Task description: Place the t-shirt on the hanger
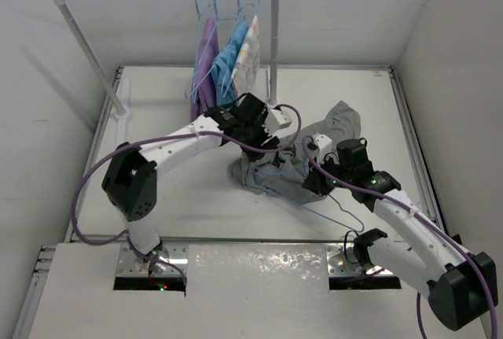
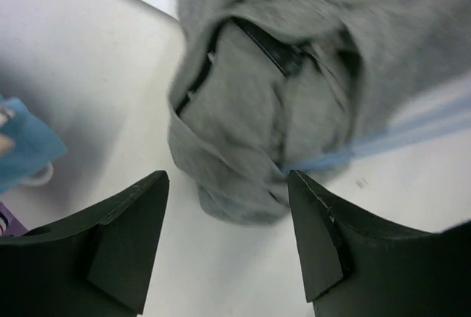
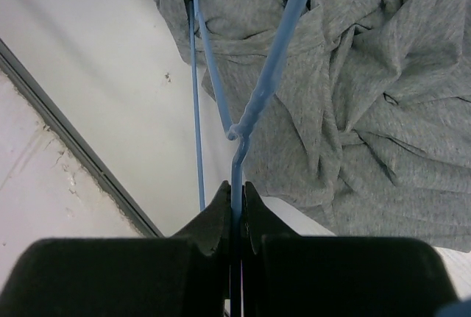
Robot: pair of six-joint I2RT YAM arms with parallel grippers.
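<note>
Right fingers (image 3: 219, 218) are pinching the blue hanger (image 3: 274, 74) tight at lower center; left fingers (image 2: 125, 236) are hovering wide open over the crumpled grey t-shirt (image 2: 243, 111) on the bench (image 2: 73, 74).

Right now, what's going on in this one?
Two robot arms are working to get a grey t-shirt onto a blue wire hanger. The right gripper is shut on one of the hanger's shoulders, near the twist. The left gripper is open over the t-shirt, gripping nothing. The t-shirt lies crumpled on the table, not yet hung.
</note>
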